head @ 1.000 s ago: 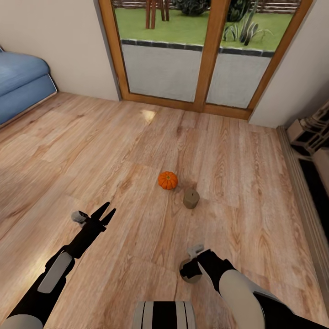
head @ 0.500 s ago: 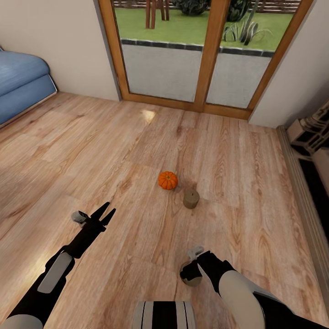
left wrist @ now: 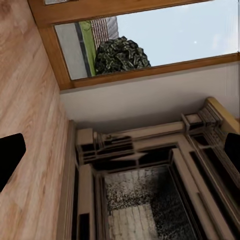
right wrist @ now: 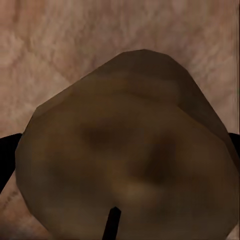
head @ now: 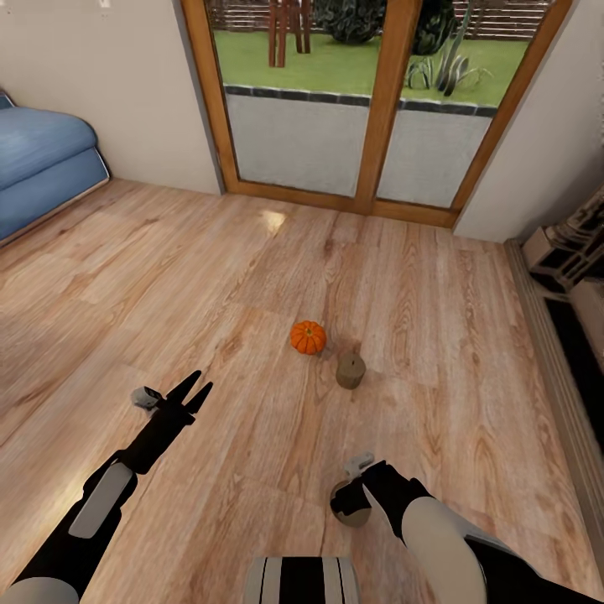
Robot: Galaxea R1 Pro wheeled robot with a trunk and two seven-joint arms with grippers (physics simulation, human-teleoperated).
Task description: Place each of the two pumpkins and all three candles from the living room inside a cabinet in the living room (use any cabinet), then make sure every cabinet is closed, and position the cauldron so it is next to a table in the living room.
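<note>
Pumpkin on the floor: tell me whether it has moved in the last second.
No. The pumpkin keeps the same gap and bearing to the candle beside it; the whole head view shifted slightly, so the camera moved, not the pumpkin.

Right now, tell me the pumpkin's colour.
Bright orange pumpkin on the wood floor, clearest in the head view.

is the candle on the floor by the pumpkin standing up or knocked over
Upright. The candle stands on its flat base on the wood floor, wick end up, just beside the pumpkin.
</note>
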